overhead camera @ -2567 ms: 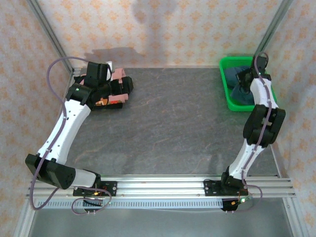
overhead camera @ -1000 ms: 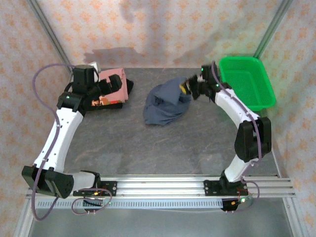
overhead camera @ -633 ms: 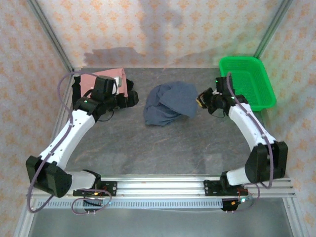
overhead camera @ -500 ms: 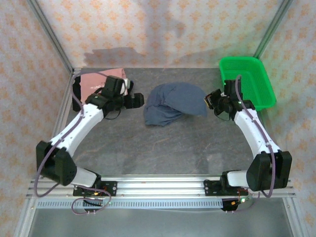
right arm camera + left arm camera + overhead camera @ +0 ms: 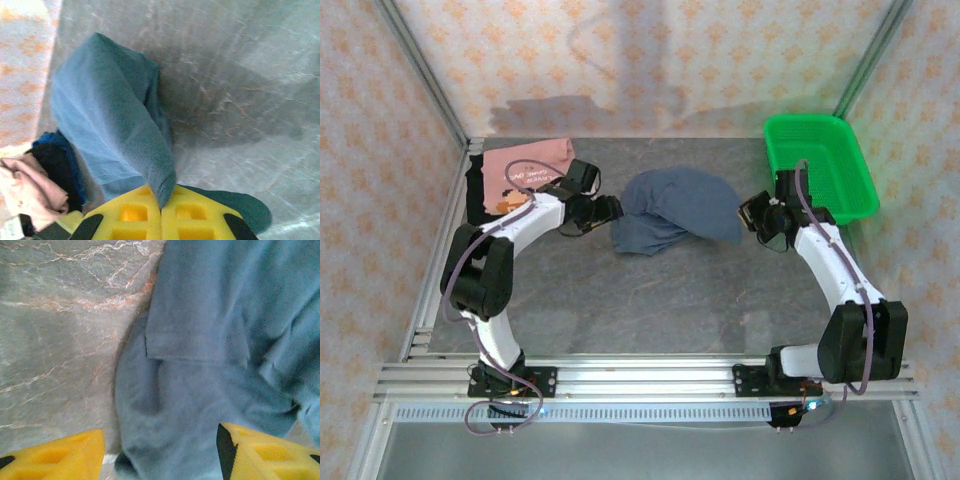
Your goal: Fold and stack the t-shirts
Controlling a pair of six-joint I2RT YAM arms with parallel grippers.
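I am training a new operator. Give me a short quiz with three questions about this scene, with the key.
1. True or false: the right gripper is shut on the blue shirt.
2. Where does the pink shirt lie? A: far-left corner. B: near edge. C: centre.
3. Fill in: the left gripper is ___, over the blue shirt's edge.
Key: 1 true; 2 A; 3 open.

Shirt (image 5: 670,205) left of basket (image 5: 817,165)

Robot lab test cell, grey stone-look desk (image 5: 650,300), aluminium rail (image 5: 650,377) along its near edge, frame posts (image 5: 420,70) at its far corners, patterned backdrop panels (image 5: 720,60) behind.
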